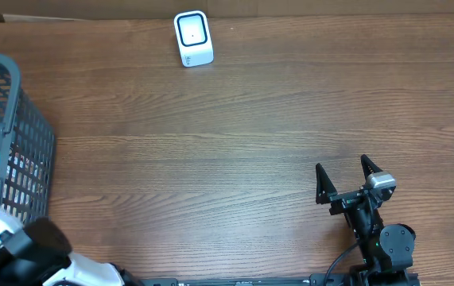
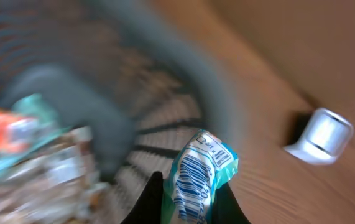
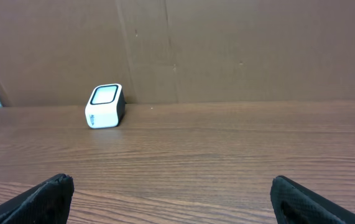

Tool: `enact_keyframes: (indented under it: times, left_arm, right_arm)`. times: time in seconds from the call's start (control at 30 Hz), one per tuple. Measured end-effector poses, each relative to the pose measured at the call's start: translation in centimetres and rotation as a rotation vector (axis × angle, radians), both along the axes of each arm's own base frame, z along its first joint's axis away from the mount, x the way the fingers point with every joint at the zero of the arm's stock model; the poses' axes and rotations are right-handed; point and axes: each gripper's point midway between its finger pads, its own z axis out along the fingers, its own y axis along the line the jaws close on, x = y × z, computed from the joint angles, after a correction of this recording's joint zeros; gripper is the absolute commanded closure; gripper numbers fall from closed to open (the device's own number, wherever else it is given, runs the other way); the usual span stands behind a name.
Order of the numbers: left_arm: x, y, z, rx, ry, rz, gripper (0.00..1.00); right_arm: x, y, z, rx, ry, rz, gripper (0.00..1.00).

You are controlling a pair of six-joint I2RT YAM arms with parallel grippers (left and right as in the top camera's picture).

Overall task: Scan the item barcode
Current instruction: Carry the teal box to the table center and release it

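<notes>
- Spreading across the overhead view, the wooden table lies bare between the task's things, so I judge nothing blocks a carry across it
- the dark mesh basket sits at the table's left edge with mixed packets inside; its rim curves close around the left gripper in the wrist view, and it is the one obstacle to clear
- the left arm reaches in from the lower left corner toward the basket
- the right gripper rests low on the right with its jaws spread wide and nothing between them, well apart from basket and scanner alike
- the white scanner stands at the table's far edge against the cardboard wall, its window tilted toward the arms; from the left wrist it lies ahead and to the right
- the left gripper is clenched on the lower end of a small white-and-blue packet, held above the basket interior
- the packet's long axis runs up out of the jaws, leaning slightly right
- its barcode faces the wrist camera, not the scanner, so the coming move likely calls for lifting over the rim, travelling right and forward, then turning that face to the window
</notes>
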Motion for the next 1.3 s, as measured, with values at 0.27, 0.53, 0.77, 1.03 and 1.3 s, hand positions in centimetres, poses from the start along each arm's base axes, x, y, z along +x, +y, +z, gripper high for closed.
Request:
enact_keyframes:
  times: [0.27, 0.53, 0.77, 1.03, 1.3]
  left_arm:
    - [2.2, -16.8, 3.0, 0.003, -0.046, -0.409, 0.96]
    - [1.8, -30.5, -3.3, -0.046, 0.115, -0.754, 0.96]
    - [1.6, -38.3, -14.6, -0.057, 0.341, -0.872, 0.95]
    - [2.9, -42.4, -22.1, -0.11, 0.441, -0.818, 0.95]
    - [2.3, -44.9, -25.9, -0.166, 0.534, -0.751, 0.96]
  right_arm:
    - [0.0, 0.0, 0.0, 0.0, 0.001, 0.0, 0.0]
    - [0.0, 0.0, 0.0, 0.0, 0.0, 0.0, 0.0]
    - [0.0, 0.0, 0.0, 0.0, 0.0, 0.0, 0.0]
    - [0.0, 0.0, 0.0, 0.0, 0.0, 0.0, 0.0]
    - [0.0, 0.0, 0.0, 0.0, 0.0, 0.0, 0.0]
